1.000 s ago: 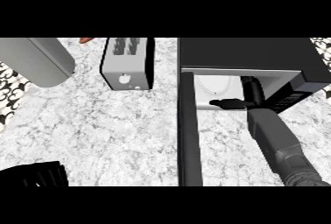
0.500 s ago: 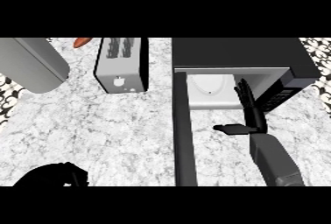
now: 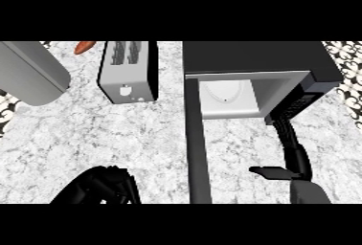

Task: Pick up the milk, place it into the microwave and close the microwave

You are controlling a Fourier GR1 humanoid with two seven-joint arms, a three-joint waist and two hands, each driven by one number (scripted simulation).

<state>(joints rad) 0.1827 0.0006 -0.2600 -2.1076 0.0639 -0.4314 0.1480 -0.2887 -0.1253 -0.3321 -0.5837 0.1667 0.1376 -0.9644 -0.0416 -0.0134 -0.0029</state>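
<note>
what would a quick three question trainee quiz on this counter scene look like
1. True or false: the microwave door stands open.
2. Which sits left of the microwave? A) kettle B) toaster C) blender
3. Fill in: the white object inside the microwave looks like the ____.

Key
1. True; the door edge juts toward the viewer.
2. B
3. turntable. The right hand reaches near the cavity's right edge with straight fingers holding nothing; the left hand is low at the left, curled.
</note>
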